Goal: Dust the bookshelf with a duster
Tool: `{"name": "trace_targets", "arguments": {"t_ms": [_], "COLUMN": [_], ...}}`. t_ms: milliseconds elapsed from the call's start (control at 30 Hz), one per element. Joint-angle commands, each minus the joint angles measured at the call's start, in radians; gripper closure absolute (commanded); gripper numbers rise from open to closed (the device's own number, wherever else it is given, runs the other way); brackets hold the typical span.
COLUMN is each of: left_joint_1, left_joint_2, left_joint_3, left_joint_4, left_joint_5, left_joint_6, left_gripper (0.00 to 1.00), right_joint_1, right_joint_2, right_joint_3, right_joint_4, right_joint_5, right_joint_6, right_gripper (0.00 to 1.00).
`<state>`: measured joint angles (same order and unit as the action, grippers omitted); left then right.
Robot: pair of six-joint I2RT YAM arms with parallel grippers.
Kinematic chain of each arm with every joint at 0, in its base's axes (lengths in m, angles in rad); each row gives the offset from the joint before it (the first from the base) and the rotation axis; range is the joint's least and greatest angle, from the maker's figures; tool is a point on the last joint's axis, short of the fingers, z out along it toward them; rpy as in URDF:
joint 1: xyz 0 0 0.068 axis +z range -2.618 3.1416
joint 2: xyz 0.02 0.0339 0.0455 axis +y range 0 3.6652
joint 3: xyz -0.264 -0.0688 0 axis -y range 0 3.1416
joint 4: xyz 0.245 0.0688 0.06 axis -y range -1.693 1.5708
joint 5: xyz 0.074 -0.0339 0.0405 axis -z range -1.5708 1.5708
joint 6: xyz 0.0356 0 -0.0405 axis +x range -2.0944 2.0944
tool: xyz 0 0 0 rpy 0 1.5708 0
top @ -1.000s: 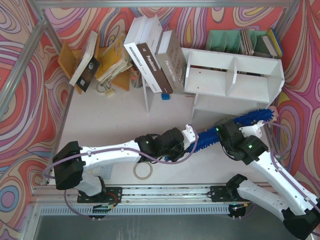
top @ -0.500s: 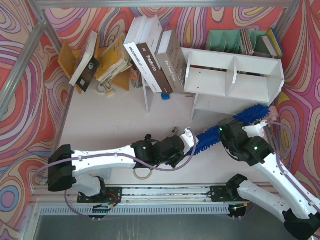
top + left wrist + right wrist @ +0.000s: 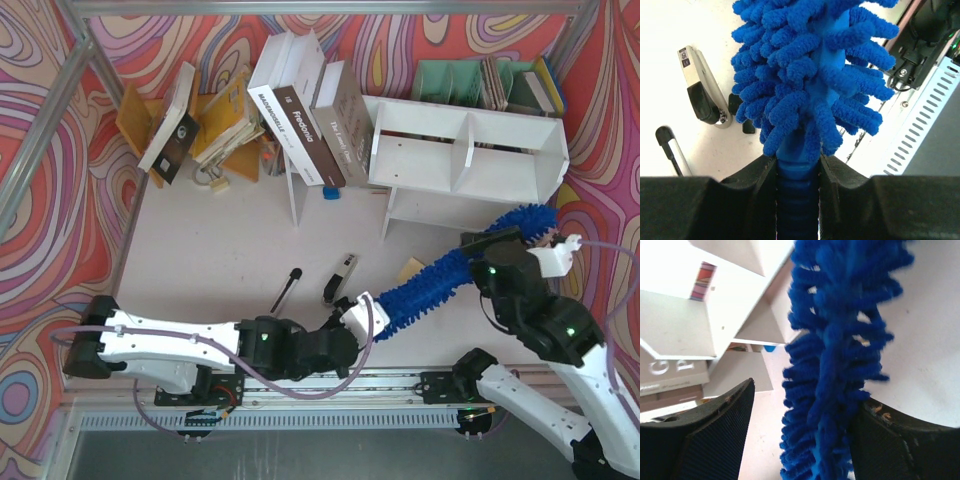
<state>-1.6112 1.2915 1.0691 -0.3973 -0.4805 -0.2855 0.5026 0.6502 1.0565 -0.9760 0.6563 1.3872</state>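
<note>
Table [image 3: 220, 250]: left hand [image 3: 797, 167] drawn back, clamped on duster [image 3: 440, 280] handle; right hand [image 3: 802, 400] loosened, jaws apart around strands.

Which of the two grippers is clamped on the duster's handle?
The left gripper, shut on the duster's slim blue handle; the right gripper merely straddles the fluffy strands, jaws apart.

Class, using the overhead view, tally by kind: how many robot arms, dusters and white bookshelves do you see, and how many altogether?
robot arms: 2
duster: 1
bookshelf: 1
Total: 4
</note>
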Motion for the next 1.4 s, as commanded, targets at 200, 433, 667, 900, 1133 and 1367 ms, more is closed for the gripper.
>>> {"name": "trace_targets", "arguments": {"t_ms": [200, 433, 667, 900, 1133, 1367], "left_joint_1": [-0.195, -0.269, -0.268, -0.238, -0.194, -0.160], "left_joint_2": [-0.065, -0.012, 0.014, -0.008, 0.027, 0.063], "left_joint_3": [0.035, 0.165, 0.286, 0.341, 0.454, 0.499], "left_joint_4": [-0.131, -0.353, -0.468, -0.583, -0.842, -0.829], "left_joint_5": [-0.377, -0.658, -0.803, -0.818, -0.876, -0.894], "left_joint_6": [-0.201, -0.394, -0.461, -0.582, -0.785, -0.743], "left_gripper": [1.00, 1.00, 1.00, 1.00, 1.00, 1.00], "right_joint_1": [-0.009, -0.008, -0.008, -0.008, -0.008, -0.009], "right_joint_2": [-0.057, -0.064, -0.089, -0.105, -0.078, -0.074], "right_joint_3": [0.189, 0.214, 0.120, 0.021, -0.133, -0.282], "right_joint_4": [0.290, 0.340, 0.347, 0.369, 0.444, 0.580], "right_joint_5": [0.016, 0.040, 0.009, -0.048, -0.109, -0.097], "right_joint_6": [-0.650, -0.733, -0.707, -0.710, -0.771, -0.888], "right_gripper": [0.33, 0.32, 0.32, 0.32, 0.31, 0.30]}}
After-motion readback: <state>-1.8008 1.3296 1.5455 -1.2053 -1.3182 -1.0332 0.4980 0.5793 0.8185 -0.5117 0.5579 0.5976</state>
